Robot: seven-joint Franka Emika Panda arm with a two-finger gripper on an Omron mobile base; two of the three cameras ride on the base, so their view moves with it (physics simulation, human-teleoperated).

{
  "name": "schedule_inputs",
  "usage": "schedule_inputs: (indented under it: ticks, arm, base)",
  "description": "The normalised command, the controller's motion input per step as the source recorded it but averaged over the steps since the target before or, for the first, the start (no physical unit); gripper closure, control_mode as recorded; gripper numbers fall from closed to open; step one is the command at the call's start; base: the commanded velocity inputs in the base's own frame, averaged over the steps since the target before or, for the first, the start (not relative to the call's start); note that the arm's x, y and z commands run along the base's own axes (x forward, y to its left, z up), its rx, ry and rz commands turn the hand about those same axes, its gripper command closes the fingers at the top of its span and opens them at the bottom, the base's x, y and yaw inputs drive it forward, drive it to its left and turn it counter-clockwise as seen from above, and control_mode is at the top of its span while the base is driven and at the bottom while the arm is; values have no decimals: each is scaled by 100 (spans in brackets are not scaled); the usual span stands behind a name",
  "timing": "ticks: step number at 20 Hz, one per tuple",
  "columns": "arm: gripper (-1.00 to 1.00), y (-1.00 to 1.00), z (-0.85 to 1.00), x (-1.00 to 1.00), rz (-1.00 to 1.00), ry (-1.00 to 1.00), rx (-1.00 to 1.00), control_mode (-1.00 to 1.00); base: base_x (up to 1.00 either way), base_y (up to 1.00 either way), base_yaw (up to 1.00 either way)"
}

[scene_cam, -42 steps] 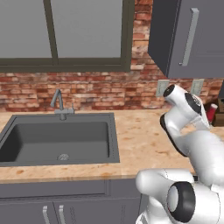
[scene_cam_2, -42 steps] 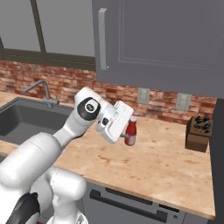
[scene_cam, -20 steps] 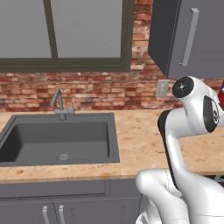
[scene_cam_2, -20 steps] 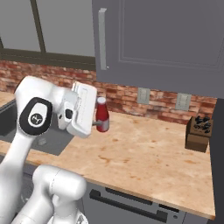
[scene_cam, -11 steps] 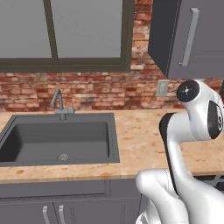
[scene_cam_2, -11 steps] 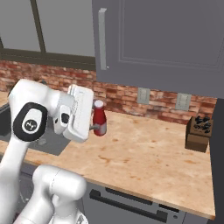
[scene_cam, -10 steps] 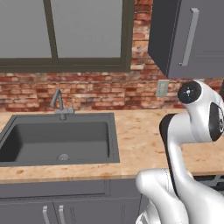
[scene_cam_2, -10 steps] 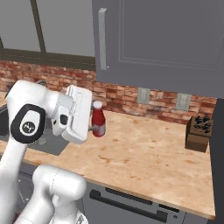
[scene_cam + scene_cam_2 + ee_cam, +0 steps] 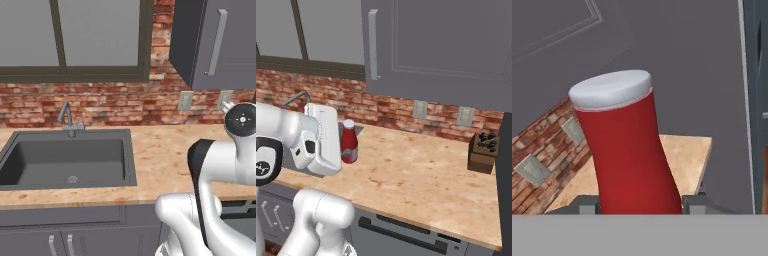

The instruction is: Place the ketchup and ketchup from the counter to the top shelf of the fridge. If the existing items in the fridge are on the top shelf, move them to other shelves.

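End effector (image 9: pixel 639 204) is clamped on the red ketchup bottle (image 9: pixel 628 150), fingers (image 9: pixel 587 204) pressed to either side of its base; bottle is held above the desk (image 9: pixel 421 170), lifted clear, white cap up. Versus two seconds ago: the arm has swung the bottle leftward in the right base view, from mid-desk to near the sink (image 9: pixel 65 160) edge. Knife block (image 9: pixel 482 152) remains at the desk's far right.
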Motion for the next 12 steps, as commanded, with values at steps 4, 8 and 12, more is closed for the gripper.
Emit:
schedule_inputs:
  ticks: [4, 8, 12]
  arm:
    - [100, 0, 0, 0, 0, 0, 0, -100]
    - [100, 0, 0, 0, 0, 0, 0, 100]
    - [100, 0, 0, 0, 0, 0, 0, 100]
  base:
    - [0, 0, 0]
    - [-50, 0, 5]
    - [-90, -3, 10]
